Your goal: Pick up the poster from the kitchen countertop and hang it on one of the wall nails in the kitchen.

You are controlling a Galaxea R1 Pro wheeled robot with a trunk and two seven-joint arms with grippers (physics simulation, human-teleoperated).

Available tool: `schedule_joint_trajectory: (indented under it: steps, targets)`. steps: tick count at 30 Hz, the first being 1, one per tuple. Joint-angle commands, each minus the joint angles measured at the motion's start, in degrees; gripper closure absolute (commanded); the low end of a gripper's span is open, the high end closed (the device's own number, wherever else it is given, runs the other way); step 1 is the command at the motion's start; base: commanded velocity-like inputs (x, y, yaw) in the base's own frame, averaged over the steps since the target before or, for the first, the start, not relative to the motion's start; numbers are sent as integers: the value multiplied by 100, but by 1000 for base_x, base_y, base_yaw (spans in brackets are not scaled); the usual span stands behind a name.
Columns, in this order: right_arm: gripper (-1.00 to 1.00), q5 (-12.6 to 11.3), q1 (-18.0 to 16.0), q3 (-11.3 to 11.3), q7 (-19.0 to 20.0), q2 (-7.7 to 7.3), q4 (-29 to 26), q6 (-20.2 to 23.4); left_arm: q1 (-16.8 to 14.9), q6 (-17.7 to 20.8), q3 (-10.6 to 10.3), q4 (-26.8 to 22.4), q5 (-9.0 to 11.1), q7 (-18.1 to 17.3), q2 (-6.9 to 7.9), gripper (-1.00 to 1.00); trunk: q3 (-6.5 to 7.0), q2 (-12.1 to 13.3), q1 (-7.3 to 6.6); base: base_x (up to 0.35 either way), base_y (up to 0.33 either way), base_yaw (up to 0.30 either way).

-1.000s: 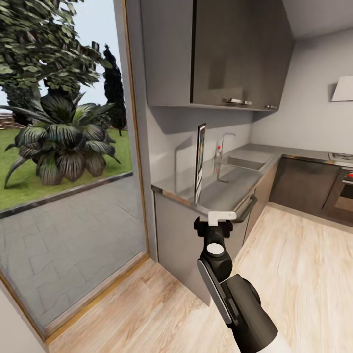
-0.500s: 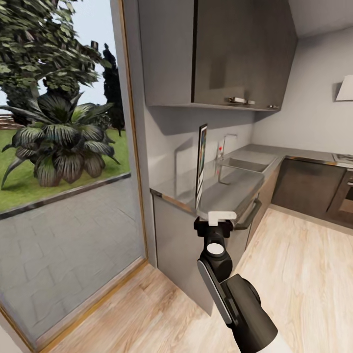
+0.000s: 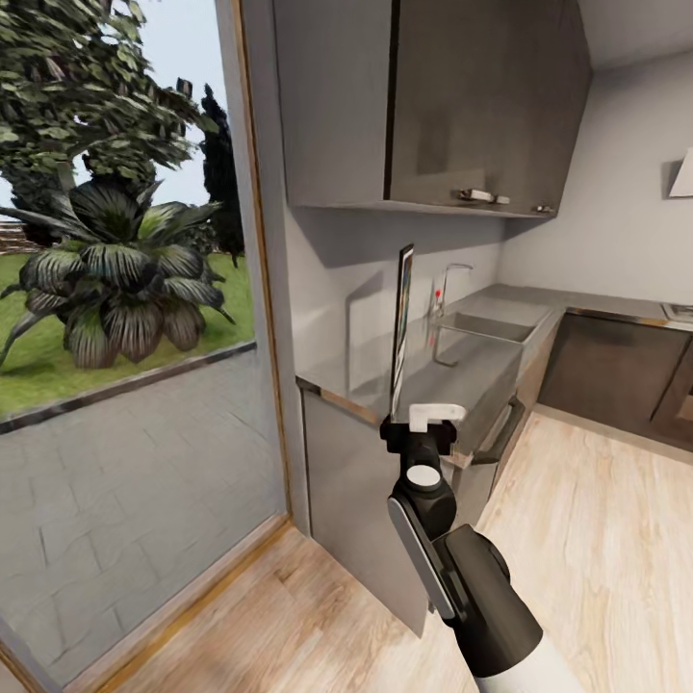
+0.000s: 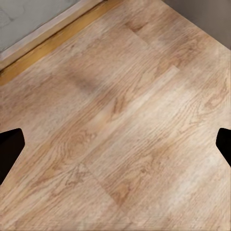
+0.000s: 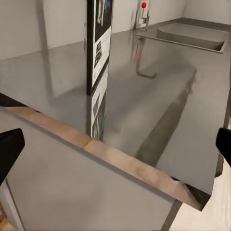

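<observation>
The poster [image 3: 402,322] stands upright on the kitchen countertop [image 3: 462,371], edge-on to me, its black frame a thin vertical strip. In the right wrist view the poster [image 5: 98,45] rises near the counter's front edge [image 5: 130,161], its reflection lying on the glossy slab. My right gripper [image 3: 421,435] hangs in front of that edge, just below the poster's foot, open with nothing in it; its dark fingertips [image 5: 9,149] stand wide apart. My left gripper [image 4: 115,147] is open over the wooden floor. The wall nail is out of view.
An inset sink [image 3: 486,327] and a faucet [image 3: 448,284] lie beyond the poster. Grey upper cabinets [image 3: 452,96] hang above the counter. A tall glass door [image 3: 125,366] onto a garden stands at the left. Lower cabinets [image 3: 606,371] line the far right.
The whole view has shifted as the camera moved closer to the counter. The poster stays where it stood; the right gripper now overlaps the counter's front edge.
</observation>
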Motion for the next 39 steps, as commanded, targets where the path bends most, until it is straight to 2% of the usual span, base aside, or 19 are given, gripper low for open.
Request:
schedule_joint_trajectory:
  steps: [1, 39]
  targets:
    - [-100, -88, -15, 11, -64, 0, -3, 13, 2, -9, 5, -6, 1, -3, 0, -100, -5, -3, 2, 130, 120, 0]
    - [-100, -117, -23, 11, -68, 0, -3, 6, 2, -9, 13, -6, 1, 5, 0, -100, -5, -3, 2, 109, 18, 0]
